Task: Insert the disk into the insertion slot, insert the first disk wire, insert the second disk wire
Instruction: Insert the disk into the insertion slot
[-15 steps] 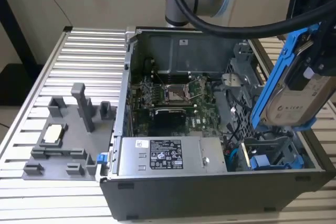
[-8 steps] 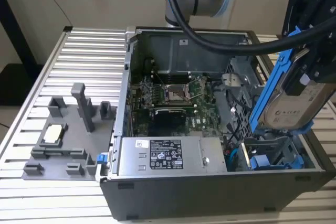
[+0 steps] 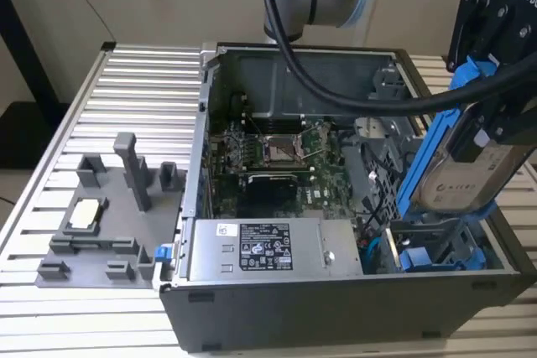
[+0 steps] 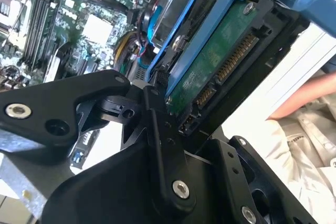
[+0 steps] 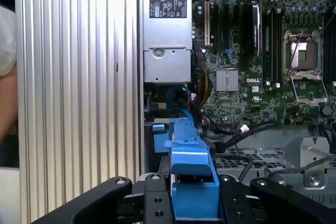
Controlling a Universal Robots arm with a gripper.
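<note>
Our end effector [image 3: 482, 132] is clenched on the disk [image 3: 457, 178], gripping it by the blue carrier frame. In both wrist views we see its black fingers [image 5: 157, 198] pressed against the frame from either side. We hold the disk on edge and tilted above the open computer case [image 3: 336, 312], over the corner of the case where the insertion slot [image 3: 436, 249] sits with its blue rails. The disk's lower end hangs close over that slot. We judge it is not yet seated, because most of the silver body and its label stand clear above the case wall.

So we reckon the first step is under way but not complete. The two wire steps look untouched as far as we can see. In the second wrist view the disk's connector edge [image 4: 231, 61] is bare, with nothing plugged in. Loose cables [image 5: 181, 103] lie inside the case between the slot and the power-supply box [image 3: 260, 249]; we cannot tell which of them are the disk wires. Deeper inside the case the motherboard [image 3: 277, 165] lies exposed. Outside the case, a grey fixture plate [image 3: 109, 215] rests on the slatted counter [image 3: 143, 81], well apart from our work, and a person's sleeve [image 4: 310, 150] shows too.
</note>
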